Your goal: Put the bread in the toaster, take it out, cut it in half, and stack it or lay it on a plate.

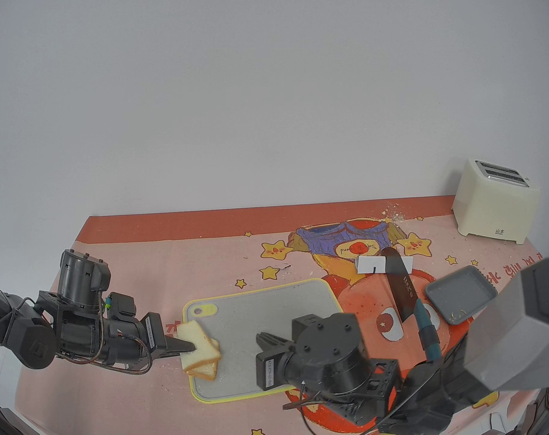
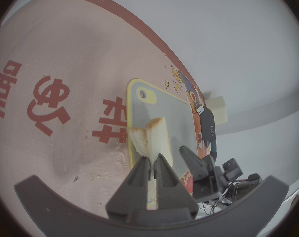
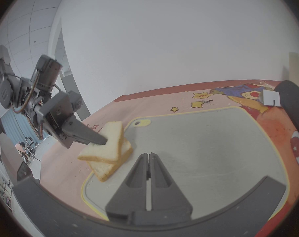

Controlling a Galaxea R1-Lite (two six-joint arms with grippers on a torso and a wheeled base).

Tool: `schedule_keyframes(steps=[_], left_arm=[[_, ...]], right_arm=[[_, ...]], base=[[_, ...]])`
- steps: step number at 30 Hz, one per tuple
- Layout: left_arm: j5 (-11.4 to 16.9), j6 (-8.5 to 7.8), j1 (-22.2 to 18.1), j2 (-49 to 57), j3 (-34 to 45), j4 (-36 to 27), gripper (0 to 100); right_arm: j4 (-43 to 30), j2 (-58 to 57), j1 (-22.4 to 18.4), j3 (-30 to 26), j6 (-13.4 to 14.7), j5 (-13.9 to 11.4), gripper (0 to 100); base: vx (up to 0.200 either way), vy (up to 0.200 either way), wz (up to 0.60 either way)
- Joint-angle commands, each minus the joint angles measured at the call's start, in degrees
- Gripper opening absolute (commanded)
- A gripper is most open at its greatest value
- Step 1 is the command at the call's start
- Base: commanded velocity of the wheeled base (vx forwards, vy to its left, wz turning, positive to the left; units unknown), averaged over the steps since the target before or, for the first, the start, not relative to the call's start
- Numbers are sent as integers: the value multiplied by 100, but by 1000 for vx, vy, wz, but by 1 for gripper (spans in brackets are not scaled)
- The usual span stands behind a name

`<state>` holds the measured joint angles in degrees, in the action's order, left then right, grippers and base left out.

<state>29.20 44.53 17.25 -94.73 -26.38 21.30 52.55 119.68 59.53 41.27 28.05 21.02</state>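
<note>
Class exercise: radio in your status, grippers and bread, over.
Left gripper shut on top bread half, atop lower half at cutting board edge. Right gripper shut, empty, over board. Knife lies between board and plate.

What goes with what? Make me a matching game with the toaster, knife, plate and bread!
Things:
1. toaster
2. knife
3. plate
4. bread

Clues:
a. grey
b. pinched in the left fingers
c. cream
d. lying between the board and the plate

Pairs: 1-c, 2-d, 3-a, 4-b
</note>
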Motion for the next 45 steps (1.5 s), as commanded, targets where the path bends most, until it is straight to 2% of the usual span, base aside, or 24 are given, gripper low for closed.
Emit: schedule_keyframes(steps=[1,6,7,9,13,16,18,20,22,24,28,31,45], left_arm=[[7,20,-20,148,54,15,0],[25,38,-11,702,160,6,0],[51,100,6,1194,168,-29,0],[60,275,6,1510,107,-29,0],[95,530,15,2134,-104,-38,0],[271,530,33,2468,-157,-38,0],[534,557,15,2600,-192,-38,0],[605,565,6,2618,-254,-47,0],[596,565,-11,2591,-315,-47,0],[587,557,-37,2583,-350,-47,0],[587,539,-37,2565,-368,-38,0],[614,539,-20,2583,-385,-38,0],[640,521,6,2574,-341,-55,0]], right_arm=[[18,-647,-266,-277,16,-89,0],[18,-1069,-503,-303,34,-159,0],[9,-1306,-697,-268,25,-238,0],[0,-1456,-829,-242,25,-300,0],[9,-1702,-1092,-294,34,-309,0],[18,-1922,-1347,-409,60,-326,0],[18,-2150,-1637,-479,183,-476,0],[9,-2379,-1848,-514,394,-713,0],[-8,-2590,-2015,-532,728,-950,0],[-52,-2730,-2059,-593,965,-1073,0],[-35,-2713,-2077,-708,965,-1214,0],[-17,-2704,-2200,-672,965,-1223,0],[-35,-2713,-2244,-690,965,-1223,0]], base=[[0,0,0],[0,0,0],[0,0,0],[0,0,0],[0,0,0],[0,0,0],[0,0,0],[0,0,0],[0,0,0],[0,0,0],[0,-50,0],[0,-200,0],[0,-200,0]])
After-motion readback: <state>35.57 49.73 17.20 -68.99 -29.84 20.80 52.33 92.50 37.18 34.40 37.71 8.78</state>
